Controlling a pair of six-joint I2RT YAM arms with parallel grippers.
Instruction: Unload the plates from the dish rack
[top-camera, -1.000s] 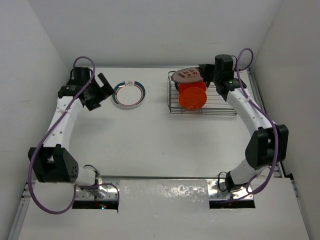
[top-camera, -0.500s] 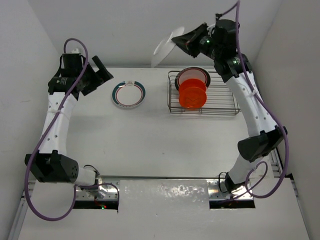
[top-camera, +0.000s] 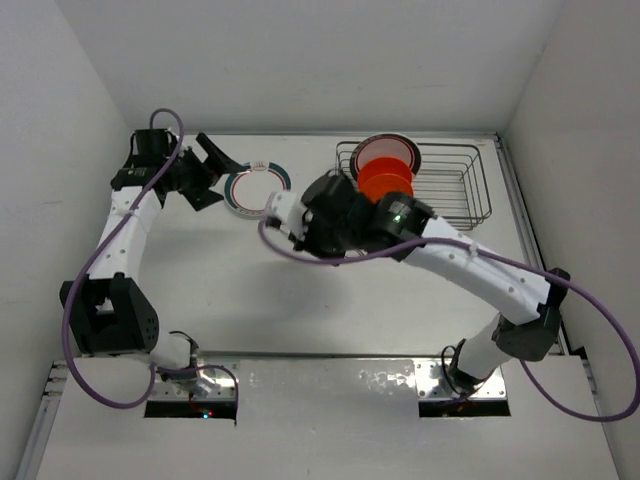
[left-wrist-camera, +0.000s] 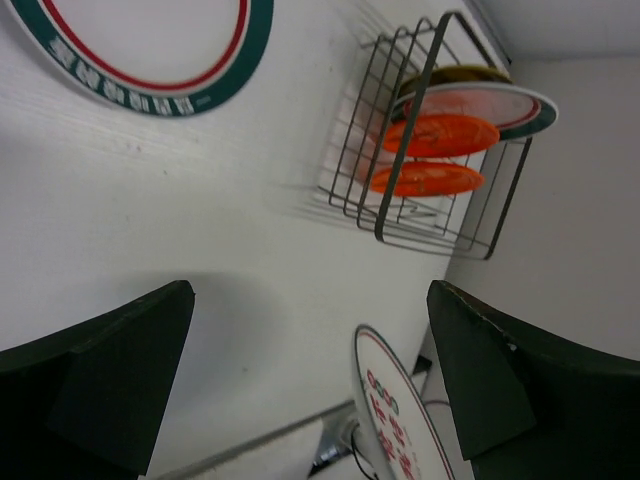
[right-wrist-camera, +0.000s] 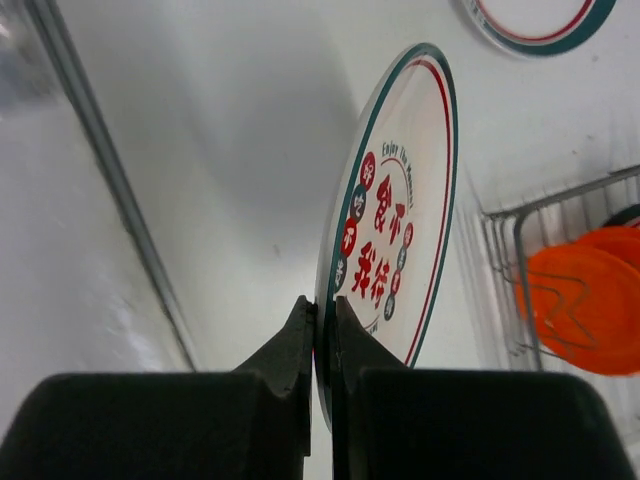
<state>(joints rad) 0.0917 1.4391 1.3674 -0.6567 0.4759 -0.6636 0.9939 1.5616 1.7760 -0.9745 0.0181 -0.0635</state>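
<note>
My right gripper (top-camera: 292, 222) is shut on the rim of a white plate with a teal and red rim band (right-wrist-camera: 400, 220) and holds it on edge above the table, just right of a matching plate (top-camera: 258, 190) that lies flat. The held plate also shows in the left wrist view (left-wrist-camera: 395, 420). My left gripper (top-camera: 212, 168) is open and empty, just left of the flat plate (left-wrist-camera: 140, 50). The wire dish rack (top-camera: 450, 190) at the back right holds two orange plates (top-camera: 385, 182) and a white teal-rimmed plate (left-wrist-camera: 480, 100) behind them.
White walls close in the table at the left, back and right. The right arm's forearm (top-camera: 470, 265) stretches across the table in front of the rack. A metal rail (right-wrist-camera: 110, 190) runs along the table's near edge.
My right gripper has lifted a plate out of the rack, raised it high, then swung left and down to beside the flat plate. The left gripper has shifted slightly toward that plate.
</note>
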